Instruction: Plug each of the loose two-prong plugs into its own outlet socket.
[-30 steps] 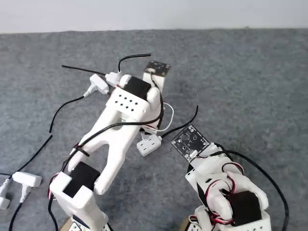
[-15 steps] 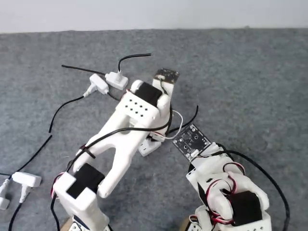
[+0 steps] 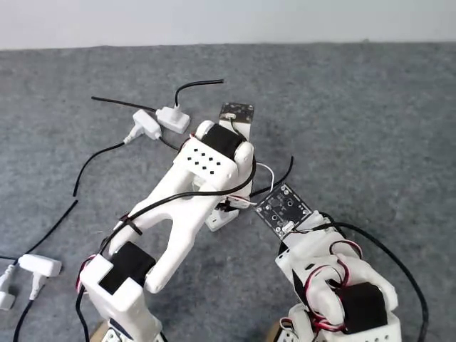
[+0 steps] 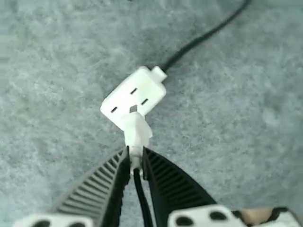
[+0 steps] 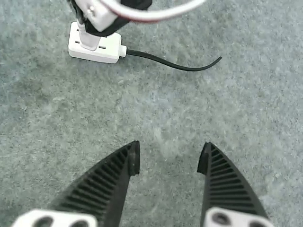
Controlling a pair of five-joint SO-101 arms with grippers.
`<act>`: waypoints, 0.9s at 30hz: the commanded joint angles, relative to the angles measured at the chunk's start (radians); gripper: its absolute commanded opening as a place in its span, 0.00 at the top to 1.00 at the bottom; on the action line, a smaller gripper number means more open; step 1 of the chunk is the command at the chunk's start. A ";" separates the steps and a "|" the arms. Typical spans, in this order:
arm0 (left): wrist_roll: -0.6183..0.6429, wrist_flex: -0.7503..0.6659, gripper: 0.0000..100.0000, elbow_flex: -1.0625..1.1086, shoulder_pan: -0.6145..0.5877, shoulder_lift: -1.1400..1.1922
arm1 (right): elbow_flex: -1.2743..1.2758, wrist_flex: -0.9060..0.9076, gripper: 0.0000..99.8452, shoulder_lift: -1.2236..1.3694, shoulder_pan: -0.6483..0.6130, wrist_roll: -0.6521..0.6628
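Left hand (image 4: 135,155) clamped on plug (image 4: 137,130), prongs not yet in outlet socket (image 4: 125,92); right hand (image 5: 168,158) apart.

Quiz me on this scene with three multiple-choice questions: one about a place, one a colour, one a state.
1. Where is the plug held by the left gripper?
A) at the outlet block's face
B) lying alone, away from any outlet
C) on top of an arm
2. What colour is the outlet block's cord?
A) red
B) black
C) yellow
3. How are the fingers of the right gripper?
A) shut on a plug
B) shut on nothing
C) open
Answers: 1 A, the plug's front is at the block; 2 B, black against grey carpet; 3 C, carpet shows between them.
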 commanded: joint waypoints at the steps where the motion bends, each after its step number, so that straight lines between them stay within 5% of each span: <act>1: 0.126 0.034 0.99 -0.004 0.005 -0.018 | -0.011 -0.016 0.78 0.021 0.013 0.011; 27: 0.138 0.029 0.99 -0.033 -0.072 -0.006 | -0.008 -0.015 0.78 0.021 0.013 0.011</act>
